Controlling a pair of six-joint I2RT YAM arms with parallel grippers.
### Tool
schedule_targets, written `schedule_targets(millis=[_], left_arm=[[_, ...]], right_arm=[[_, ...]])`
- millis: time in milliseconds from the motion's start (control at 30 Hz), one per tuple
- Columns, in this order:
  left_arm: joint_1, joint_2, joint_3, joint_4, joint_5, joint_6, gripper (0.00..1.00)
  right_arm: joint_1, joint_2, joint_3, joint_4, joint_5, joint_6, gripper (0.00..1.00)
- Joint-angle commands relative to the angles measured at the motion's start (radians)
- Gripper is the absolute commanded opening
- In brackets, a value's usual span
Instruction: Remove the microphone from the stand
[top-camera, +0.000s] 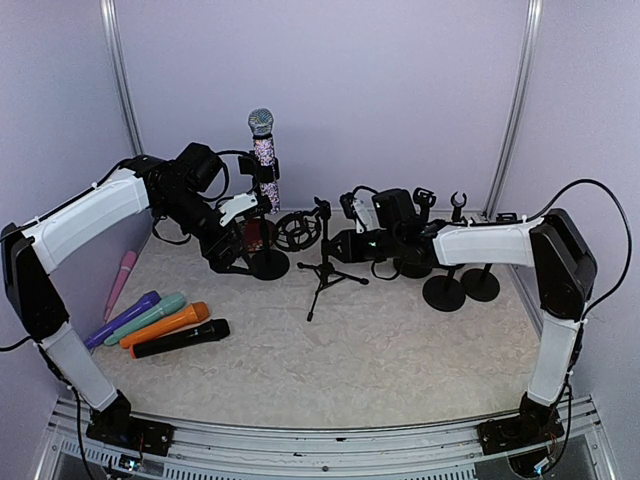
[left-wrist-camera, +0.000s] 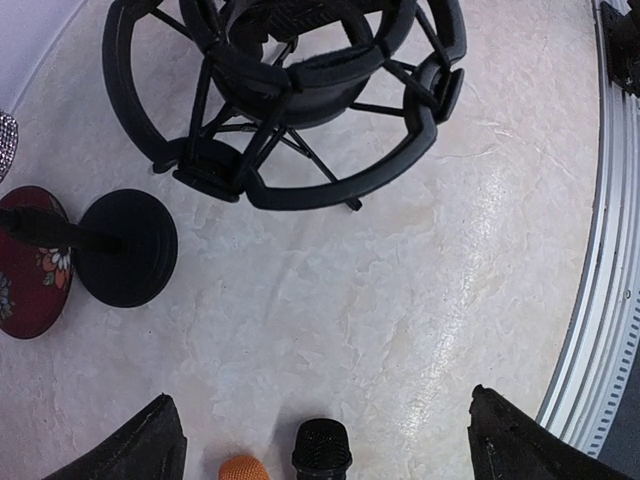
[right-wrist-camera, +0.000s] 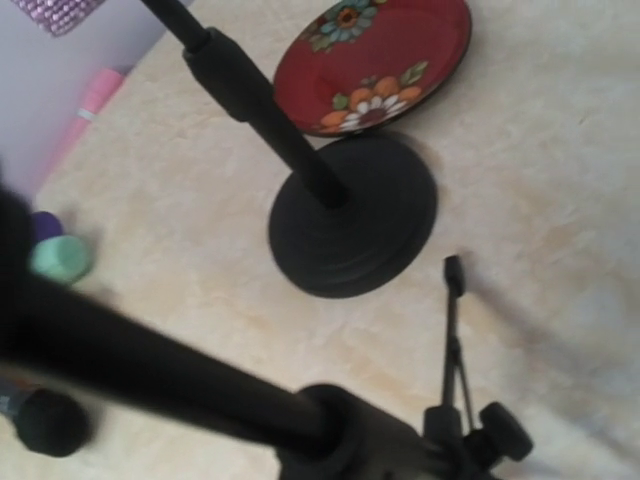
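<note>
The pale marbled counter (top-camera: 400, 360) carries several stands, with both arms reaching in over it from the near edge. The left pincer (left-wrist-camera: 322, 395) is held well up beside the round-based stand (top-camera: 270, 265) at the back left. Its fingers are spread wide with nothing between them, just the counter and two microphone heads below. The right pincer (top-camera: 335, 245) is up against the small tripod stand (top-camera: 325, 272). From here I cannot tell whether it is gripping the pole or how far open it is. A shock mount (left-wrist-camera: 345, 190) tops that tripod. The glitter-bodied microphone (top-camera: 263, 150) stands upright in the round-based stand's clip, above the left pincer and untouched. A red flowered plate (right-wrist-camera: 380, 60) sits just behind the base. Five loose microphones (top-camera: 165, 325) lie at the left.
</note>
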Motion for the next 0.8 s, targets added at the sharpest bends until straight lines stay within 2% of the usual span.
schedule_targets(millis=[0,67,167,267,367,500,767], left_arm=[[-0.004,-0.019,0.017,-0.022,-0.004,0.017,0.95],[-0.004,-0.016,0.019,-0.023,-0.001,0.017,0.96],[-0.004,-0.016,0.02,-0.023,0.001,0.018,0.96],[-0.004,-0.015,0.022,-0.023,0.001,0.019,0.96],[-0.004,-0.013,0.025,-0.024,0.003,0.018,0.96],[-0.005,-0.015,0.022,-0.025,0.007,0.018,0.96],[-0.006,-0.018,0.025,-0.033,0.004,0.02,0.96]], right_arm=[[0.026,-0.032,0.015,-0.073,0.148,-0.128,0.02],[0.031,-0.055,0.003,-0.055,0.18,-0.138,0.24],[0.029,-0.096,-0.019,-0.018,0.174,-0.128,0.44],[0.016,-0.134,-0.039,0.017,0.126,-0.091,0.55],[-0.023,-0.146,-0.074,0.058,0.034,-0.025,0.56],[-0.069,-0.121,-0.106,0.088,-0.096,0.101,0.51],[-0.12,0.027,-0.078,0.199,-0.362,0.3,0.42]])
